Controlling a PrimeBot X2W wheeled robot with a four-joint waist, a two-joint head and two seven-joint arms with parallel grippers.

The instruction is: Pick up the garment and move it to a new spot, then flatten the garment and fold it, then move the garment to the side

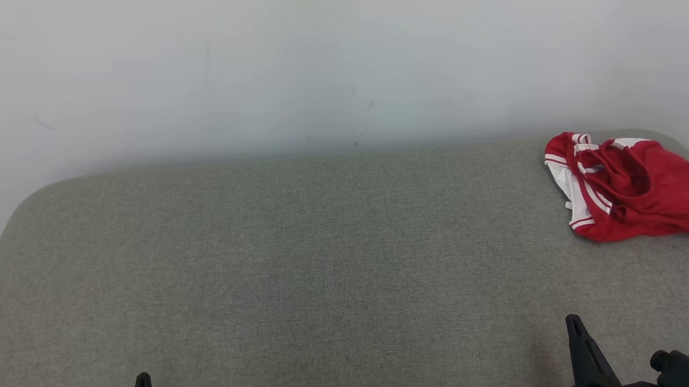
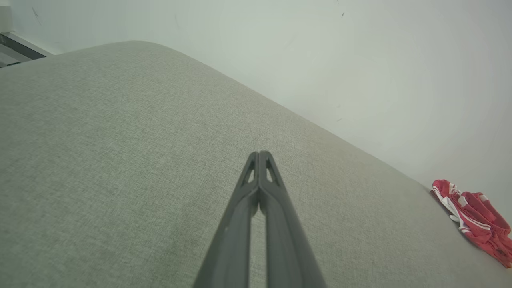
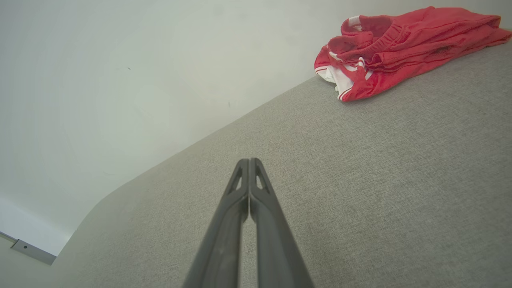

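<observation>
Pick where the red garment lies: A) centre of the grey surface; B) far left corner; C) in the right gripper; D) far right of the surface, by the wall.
D: the red garment lies crumpled at the far right of the grey surface, apart from the shut right gripper.

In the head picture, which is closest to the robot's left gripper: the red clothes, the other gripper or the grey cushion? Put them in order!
1. Grey cushion: underneath the left gripper, lower left.
2. Right gripper: across at the lower right.
3. Red clothes: far right corner, past the right gripper.
</observation>
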